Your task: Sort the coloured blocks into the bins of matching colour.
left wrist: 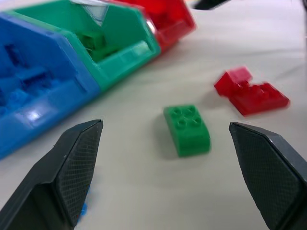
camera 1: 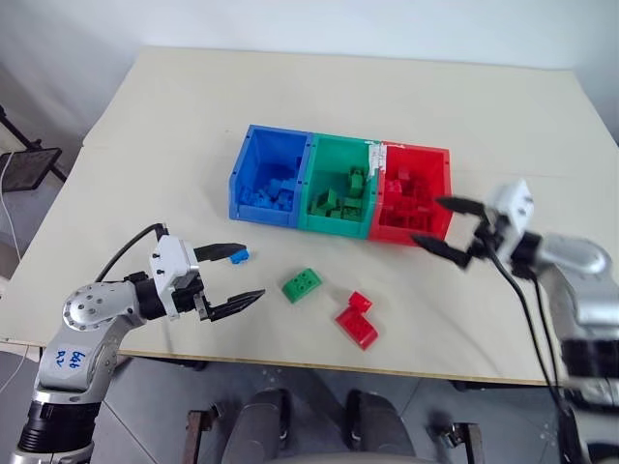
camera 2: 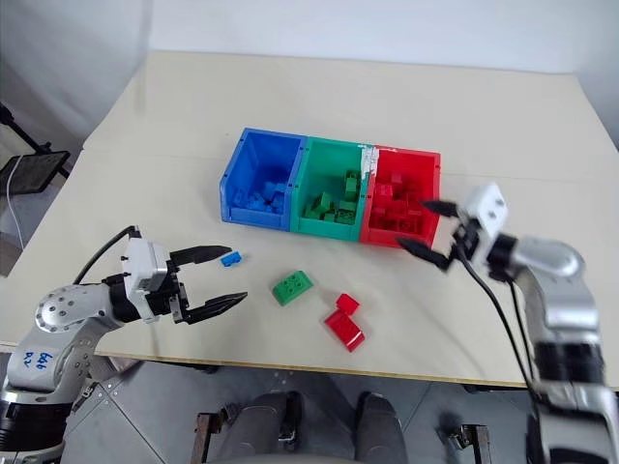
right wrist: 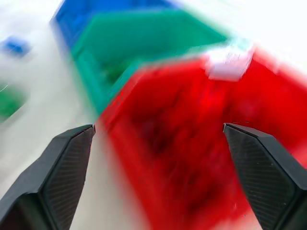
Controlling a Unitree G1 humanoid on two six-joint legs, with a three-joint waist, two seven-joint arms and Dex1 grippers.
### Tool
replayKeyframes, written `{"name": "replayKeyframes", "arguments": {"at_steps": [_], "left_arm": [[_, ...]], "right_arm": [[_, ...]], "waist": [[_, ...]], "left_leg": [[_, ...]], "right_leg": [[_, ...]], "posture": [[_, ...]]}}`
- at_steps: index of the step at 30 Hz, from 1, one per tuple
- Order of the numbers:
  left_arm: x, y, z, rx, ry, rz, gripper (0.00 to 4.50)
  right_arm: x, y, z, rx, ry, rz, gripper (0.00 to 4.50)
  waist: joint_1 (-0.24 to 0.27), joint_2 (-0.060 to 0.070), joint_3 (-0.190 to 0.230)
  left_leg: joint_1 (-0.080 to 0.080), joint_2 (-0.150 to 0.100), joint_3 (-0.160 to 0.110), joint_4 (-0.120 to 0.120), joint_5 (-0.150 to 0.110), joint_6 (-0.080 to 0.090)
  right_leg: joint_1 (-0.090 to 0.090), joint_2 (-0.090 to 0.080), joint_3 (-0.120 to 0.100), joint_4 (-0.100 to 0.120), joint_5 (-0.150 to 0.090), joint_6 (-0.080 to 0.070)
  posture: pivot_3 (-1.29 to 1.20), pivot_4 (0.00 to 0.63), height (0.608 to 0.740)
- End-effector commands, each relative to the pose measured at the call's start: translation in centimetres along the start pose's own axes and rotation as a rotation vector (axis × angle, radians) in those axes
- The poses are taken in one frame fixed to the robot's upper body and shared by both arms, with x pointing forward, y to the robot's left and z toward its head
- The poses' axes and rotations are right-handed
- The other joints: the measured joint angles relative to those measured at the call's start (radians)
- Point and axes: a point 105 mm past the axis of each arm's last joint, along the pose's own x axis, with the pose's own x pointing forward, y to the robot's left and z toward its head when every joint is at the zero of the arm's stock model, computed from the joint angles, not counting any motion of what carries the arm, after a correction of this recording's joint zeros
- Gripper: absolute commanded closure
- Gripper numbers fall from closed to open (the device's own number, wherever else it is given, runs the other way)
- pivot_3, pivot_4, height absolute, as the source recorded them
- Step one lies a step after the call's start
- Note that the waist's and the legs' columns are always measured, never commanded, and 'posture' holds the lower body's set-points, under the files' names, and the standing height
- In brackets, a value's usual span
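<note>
Four loose blocks on table, green block (camera 1: 302, 284) beyond open left tool (camera 1: 242, 276)

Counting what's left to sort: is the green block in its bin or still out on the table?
Out. The green block lies on the table, in front of the green bin.

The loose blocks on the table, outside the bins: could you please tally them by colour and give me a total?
Blue: 1, a tiny blue block.
Green: 1, a green block.
Red: 2, a small red block and a larger flat red block.
Total: 4 loose blocks on the table.
</note>
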Motion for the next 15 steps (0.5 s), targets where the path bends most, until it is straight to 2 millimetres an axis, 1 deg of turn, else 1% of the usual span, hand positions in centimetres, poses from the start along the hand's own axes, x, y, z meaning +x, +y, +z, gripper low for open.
{"name": "replayKeyframes", "arguments": {"at_steps": [1, 2, 4, 6, 9, 10, 12, 15], "left_arm": [[1.4, -1.0, 0.2, 0.066, 0.003, -0.128, 0.00], [1.6, -1.2, -0.1, 0.081, 0.017, -0.163, 0.00], [2.1, -1.5, -0.6, 0.106, 0.037, -0.220, 0.00], [2.6, -1.4, -0.6, 0.121, 0.031, -0.243, 0.00], [3.4, -1.0, -0.2, 0.150, 0.011, -0.265, 0.00], [3.4, -0.8, -0.1, 0.158, 0.008, -0.263, 0.00], [3.2, -0.5, -0.1, 0.160, 0.001, -0.249, 0.00], [2.3, -0.4, -0.3, 0.153, 0.006, -0.213, 0.00]], "right_arm": [[-4.0, 1.4, 0.8, -0.095, -0.034, -0.020, 0.04], [-5.1, 1.8, 0.2, -0.094, -0.010, -0.032, 0.04], [-6.7, 2.5, -0.3, -0.100, 0.008, -0.030, 0.04], [-7.5, 2.9, -0.6, -0.099, 0.028, -0.026, 0.04], [-8.9, 2.9, -1.6, -0.080, 0.088, -0.022, 0.04], [-8.9, 3.1, -2.0, -0.086, 0.109, 0.005, 0.04], [-8.1, 3.5, -2.2, -0.082, 0.107, 0.063, 0.04], [-5.5, 3.9, -1.6, -0.067, 0.052, 0.132, 0.04]], "waist": [[0.001, 0.000, 0.000], [0.001, 0.000, 0.000], [-0.005, 0.000, 0.000], [-0.014, 0.000, 0.000], [-0.018, 0.000, 0.000], [-0.020, 0.000, 0.000], [-0.024, 0.000, 0.000], [-0.031, 0.000, 0.000]], "left_leg": [[0.000, 0.000, 0.001, 0.000, 0.000, 0.000], [0.001, 0.000, 0.002, 0.000, 0.000, 0.000], [0.002, 0.000, 0.004, 0.000, 0.000, 0.000], [0.004, 0.001, 0.008, 0.000, 0.000, 0.001], [0.006, 0.002, 0.010, 0.000, 0.000, 0.001], [0.007, 0.003, 0.010, 0.001, 0.000, 0.001], [0.008, 0.003, 0.011, 0.001, 0.000, 0.001], [0.012, 0.005, 0.014, 0.000, 0.000, 0.000]], "right_leg": [[0.000, 0.000, 0.000, 0.000, 0.000, 0.000], [0.000, 0.000, 0.000, 0.000, 0.000, 0.000], [0.000, 0.000, 0.002, 0.000, 0.000, 0.000], [0.000, 0.000, 0.005, 0.000, 0.000, 0.000], [0.000, 0.000, 0.006, -0.001, 0.001, -0.002], [0.001, 0.000, 0.006, -0.001, 0.001, -0.002], [0.001, 0.000, 0.007, -0.001, 0.002, -0.003], [0.001, 0.000, 0.009, 0.001, 0.002, -0.004]], "posture": [[0.00, 0.150, 0.740], [0.00, 0.150, 0.740], [0.00, 0.150, 0.740], [0.00, 0.150, 0.740], [0.00, 0.150, 0.740], [0.00, 0.150, 0.740], [0.00, 0.150, 0.740], [0.00, 0.150, 0.740]]}}
